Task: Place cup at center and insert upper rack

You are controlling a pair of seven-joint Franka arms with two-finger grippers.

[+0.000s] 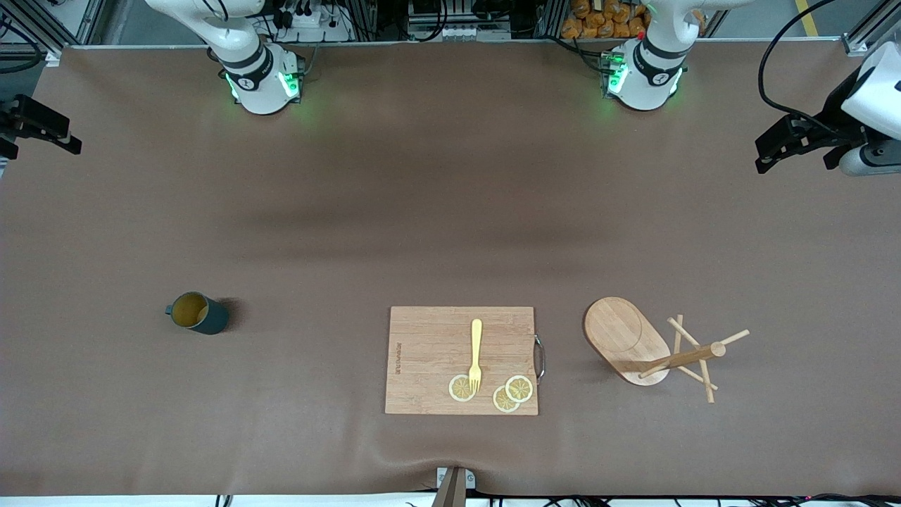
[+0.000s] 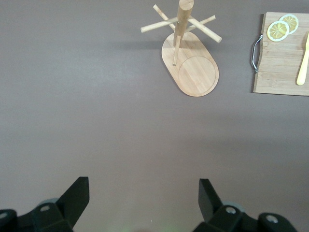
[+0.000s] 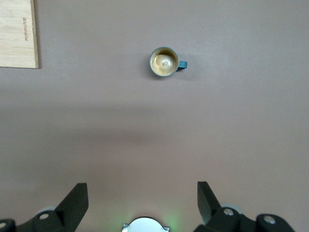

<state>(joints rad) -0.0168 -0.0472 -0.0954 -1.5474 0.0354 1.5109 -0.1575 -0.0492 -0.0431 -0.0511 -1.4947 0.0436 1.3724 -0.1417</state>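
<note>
Two hands wait high over bare bench, both spread wide and grasping nothing: the left hand (image 2: 140, 203) up at the left arm's end, the right hand (image 3: 140, 203) at the right arm's end. No step looks begun. The cup (image 1: 198, 313) stands upright on the bench toward the right arm's end, well apart from the cutting board (image 1: 429, 359), which carries a yellow fork (image 1: 476, 354) and three lemon slices (image 1: 508, 393). The upper rack (image 1: 658, 348) stands on its oval base just beside the board's metal handle, toward the left arm's end. Moving the cup looks the first job: the right hand should descend over it, straddle the rim clear of the side handle, then clench.
</note>
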